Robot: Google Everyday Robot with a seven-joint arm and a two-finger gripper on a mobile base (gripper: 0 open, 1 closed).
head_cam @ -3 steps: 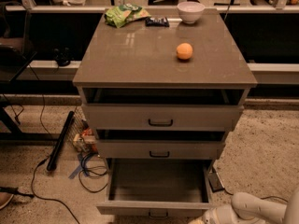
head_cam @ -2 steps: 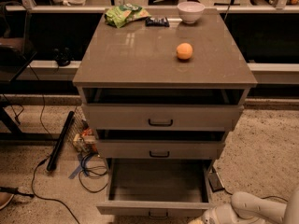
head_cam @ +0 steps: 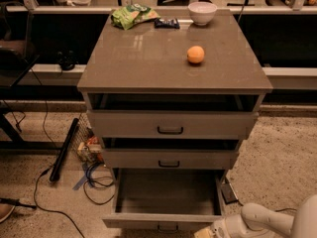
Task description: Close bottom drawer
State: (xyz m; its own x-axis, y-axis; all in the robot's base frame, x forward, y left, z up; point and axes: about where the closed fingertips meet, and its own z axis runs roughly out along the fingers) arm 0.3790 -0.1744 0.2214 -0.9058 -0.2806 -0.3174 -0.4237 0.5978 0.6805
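Observation:
The bottom drawer (head_cam: 166, 195) of the grey cabinet is pulled far out, its empty box open to view. Its short front panel (head_cam: 161, 222) lies at the frame's lower edge, with the dark handle only partly in view. The middle drawer (head_cam: 168, 158) and top drawer (head_cam: 170, 124) stand slightly out. My white arm (head_cam: 267, 219) comes in from the lower right. The gripper (head_cam: 207, 231) sits at the right end of the bottom drawer's front panel, cut off by the frame edge.
On the cabinet top (head_cam: 148, 58) lie an orange (head_cam: 195, 54), a white bowl (head_cam: 202, 12), a green snack bag (head_cam: 132, 15) and a dark wrapper (head_cam: 166, 22). Cables (head_cam: 96, 180), a black bar (head_cam: 63, 150) and clutter lie on the floor to the left.

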